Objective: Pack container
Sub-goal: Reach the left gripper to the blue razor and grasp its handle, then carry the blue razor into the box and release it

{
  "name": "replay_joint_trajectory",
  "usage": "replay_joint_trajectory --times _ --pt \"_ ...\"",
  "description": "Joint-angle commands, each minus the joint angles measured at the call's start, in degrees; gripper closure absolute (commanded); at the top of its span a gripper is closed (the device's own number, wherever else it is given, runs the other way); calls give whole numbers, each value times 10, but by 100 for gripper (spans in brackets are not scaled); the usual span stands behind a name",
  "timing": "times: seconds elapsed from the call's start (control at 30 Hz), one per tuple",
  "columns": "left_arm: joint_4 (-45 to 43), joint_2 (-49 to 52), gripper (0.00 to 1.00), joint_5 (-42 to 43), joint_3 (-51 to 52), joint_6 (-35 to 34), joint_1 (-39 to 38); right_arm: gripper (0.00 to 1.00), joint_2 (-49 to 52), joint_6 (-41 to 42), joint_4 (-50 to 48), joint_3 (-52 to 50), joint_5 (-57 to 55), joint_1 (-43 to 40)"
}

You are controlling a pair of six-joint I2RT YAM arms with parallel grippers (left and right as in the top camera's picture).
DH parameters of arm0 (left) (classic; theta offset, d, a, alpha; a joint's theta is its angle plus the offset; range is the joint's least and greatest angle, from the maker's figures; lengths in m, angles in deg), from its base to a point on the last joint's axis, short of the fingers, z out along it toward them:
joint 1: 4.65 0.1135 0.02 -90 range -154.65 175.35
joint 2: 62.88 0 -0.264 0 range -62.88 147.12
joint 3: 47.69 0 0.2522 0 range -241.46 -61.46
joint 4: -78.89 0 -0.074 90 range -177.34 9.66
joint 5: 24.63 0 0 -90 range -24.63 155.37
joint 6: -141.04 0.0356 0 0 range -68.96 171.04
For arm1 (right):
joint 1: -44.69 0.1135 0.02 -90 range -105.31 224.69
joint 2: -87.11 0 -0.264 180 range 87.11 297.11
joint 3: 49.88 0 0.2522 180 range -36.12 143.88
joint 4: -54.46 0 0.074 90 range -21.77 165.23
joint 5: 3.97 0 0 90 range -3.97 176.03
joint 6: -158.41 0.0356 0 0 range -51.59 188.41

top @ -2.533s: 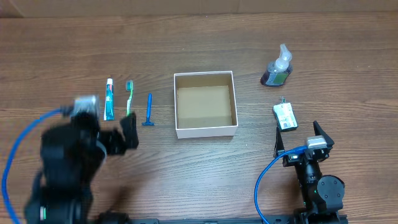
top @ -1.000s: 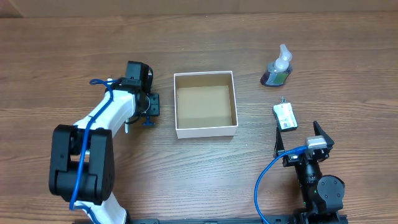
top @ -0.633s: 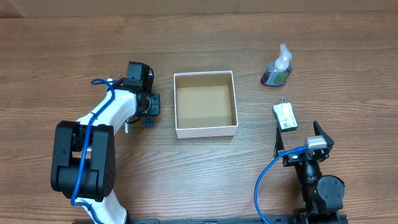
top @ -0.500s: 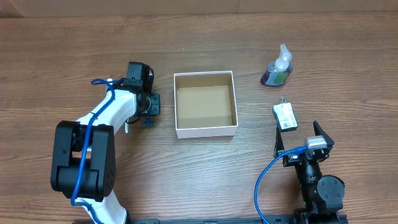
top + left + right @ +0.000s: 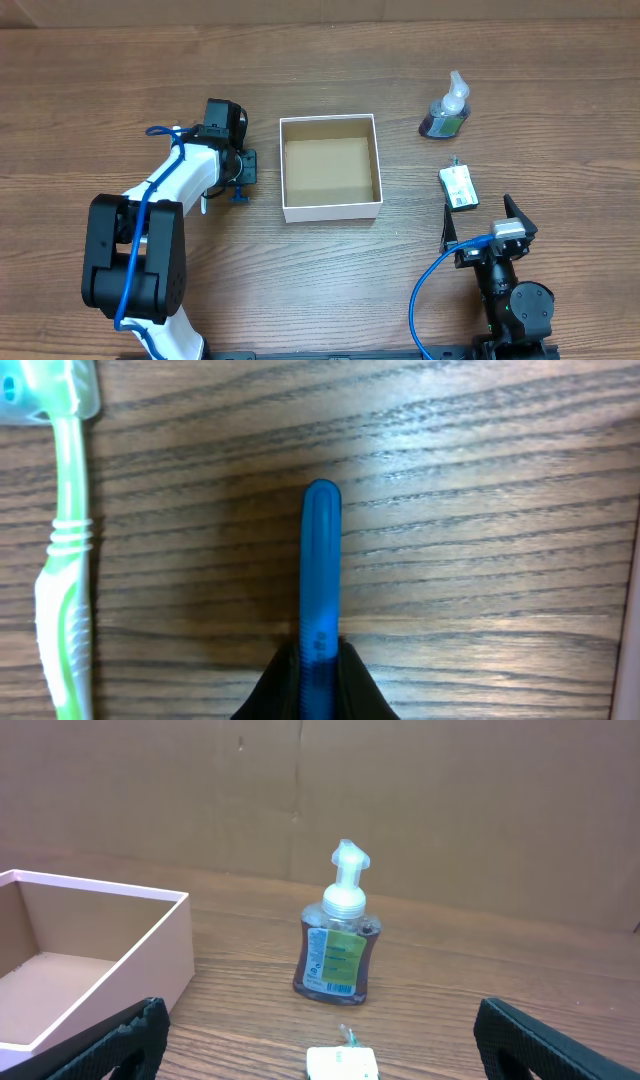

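The container [image 5: 332,211], a square white box with a brown floor, sits mid-table and holds nothing; its wall also shows in the right wrist view [image 5: 150,960]. Just left of it my left gripper [image 5: 238,180] reaches down to the table. In the left wrist view this gripper [image 5: 318,680] is shut on the handle of a blue razor [image 5: 321,560] lying on the wood. A green toothbrush [image 5: 62,550] lies parallel to its left. My right gripper [image 5: 478,218] stands open near the front right, with nothing between its fingers [image 5: 130,1040].
A purple soap bottle [image 5: 447,110] stands at the back right, upright in the right wrist view [image 5: 338,945]. A small white-and-green packet [image 5: 458,187] lies between it and the right gripper. The left arm covers the table left of the razor.
The left gripper's fingers have closed onto the blue razor's handle. The left arm has come down to the razor; the right arm has not moved.
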Motion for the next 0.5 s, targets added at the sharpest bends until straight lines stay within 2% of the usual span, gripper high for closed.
replay_joint_trajectory --times 0.0,0.47 --pt "22 -1 93 -13 -35 8 -1 0 -6 -3 -3 -6 0 -3" --pt "267 -35 96 -10 -263 -22 -10 0 -6 -3 -3 -6 0 -3"
